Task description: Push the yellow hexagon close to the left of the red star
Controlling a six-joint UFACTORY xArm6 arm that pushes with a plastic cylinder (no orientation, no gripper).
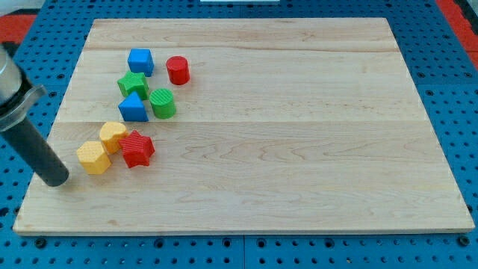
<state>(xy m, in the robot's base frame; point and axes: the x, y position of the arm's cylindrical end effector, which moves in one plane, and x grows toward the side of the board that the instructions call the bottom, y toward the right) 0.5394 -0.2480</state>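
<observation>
Rod tip (56, 180) rests on the wooden board (299, 149), just left of the yellow hexagon (93, 158).
The hexagon touches a second yellow block (113, 136), which sits beside the red star (137, 148); the arm carries no gripper.

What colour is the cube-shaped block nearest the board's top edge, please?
Blue: the blue cube block, clearest in the camera view.

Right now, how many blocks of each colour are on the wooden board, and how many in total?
Yellow: 2, the yellow hexagon and a yellow heart-like block
Red: 2, the red star and the red cylinder
Green: 2, the green star and the green cylinder
Blue: 2, the blue cube and the blue triangle
Total: 8
</observation>
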